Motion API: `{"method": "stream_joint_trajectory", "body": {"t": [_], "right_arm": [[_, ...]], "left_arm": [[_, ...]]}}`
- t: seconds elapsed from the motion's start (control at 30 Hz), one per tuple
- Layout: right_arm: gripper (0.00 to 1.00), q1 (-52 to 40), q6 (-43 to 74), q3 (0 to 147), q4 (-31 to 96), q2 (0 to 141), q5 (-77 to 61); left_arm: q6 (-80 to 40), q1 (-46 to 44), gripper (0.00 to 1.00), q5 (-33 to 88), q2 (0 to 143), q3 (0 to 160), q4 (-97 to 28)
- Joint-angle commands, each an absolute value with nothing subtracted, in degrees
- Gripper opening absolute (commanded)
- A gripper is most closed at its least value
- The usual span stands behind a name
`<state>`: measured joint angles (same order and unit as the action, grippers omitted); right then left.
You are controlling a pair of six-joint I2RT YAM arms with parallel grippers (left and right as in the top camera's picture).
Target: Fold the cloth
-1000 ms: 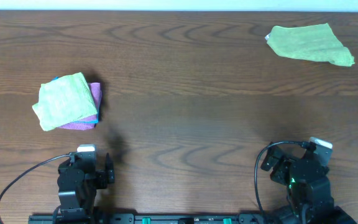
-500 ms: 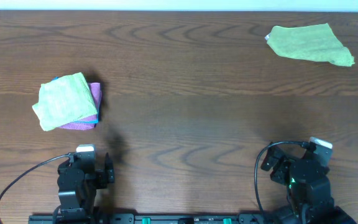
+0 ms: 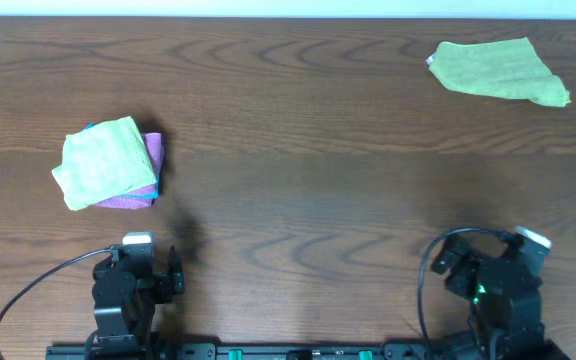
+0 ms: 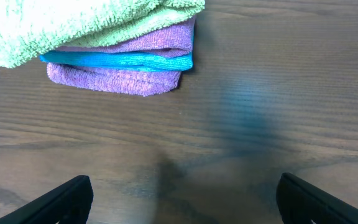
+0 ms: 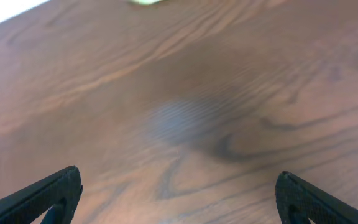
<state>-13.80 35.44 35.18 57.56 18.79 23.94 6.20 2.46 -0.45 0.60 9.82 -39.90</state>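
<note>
Overhead view shows the cloth (image 3: 498, 70) lying unfolded near the far right corner of the table (image 3: 298, 150). The left gripper (image 4: 185, 199) and the right gripper (image 5: 179, 196) stand at the near edge, fingers spread wide, holding nothing.

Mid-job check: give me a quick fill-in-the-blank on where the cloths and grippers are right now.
1. The loose green cloth lies in the far ___ corner of the table.
2. The other green cloth rests on ___ of the folded pink cloth.
3. The left gripper and right gripper are both ___, holding nothing.
Missing: right; top; open.
</note>
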Motion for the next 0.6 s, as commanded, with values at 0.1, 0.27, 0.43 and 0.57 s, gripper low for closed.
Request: {"method": "stream_joint_trajectory", "body": {"t": [0.1, 0.27, 0.43, 0.57], "right_arm": [[0.99, -4.45, 20.01, 26.46, 52.23, 9.37, 12.64], [0.99, -0.84, 12.97, 19.86, 46.98, 5.15, 4.27], [0.99, -0.67, 9.10, 15.73, 43.59, 4.67, 1.02], [0.99, -0.67, 8.14, 13.98, 42.92, 4.67, 1.02]], "left_arm": [[5.98, 2.22, 0.95, -1.04, 0.21, 9.15, -40.51], [5.98, 2.22, 0.95, -1.04, 0.21, 9.15, -40.51], [5.98, 2.22, 0.96, -1.04, 0.21, 9.15, -40.51], [5.98, 2.22, 0.96, -1.04, 0.21, 9.15, -40.51]]}}
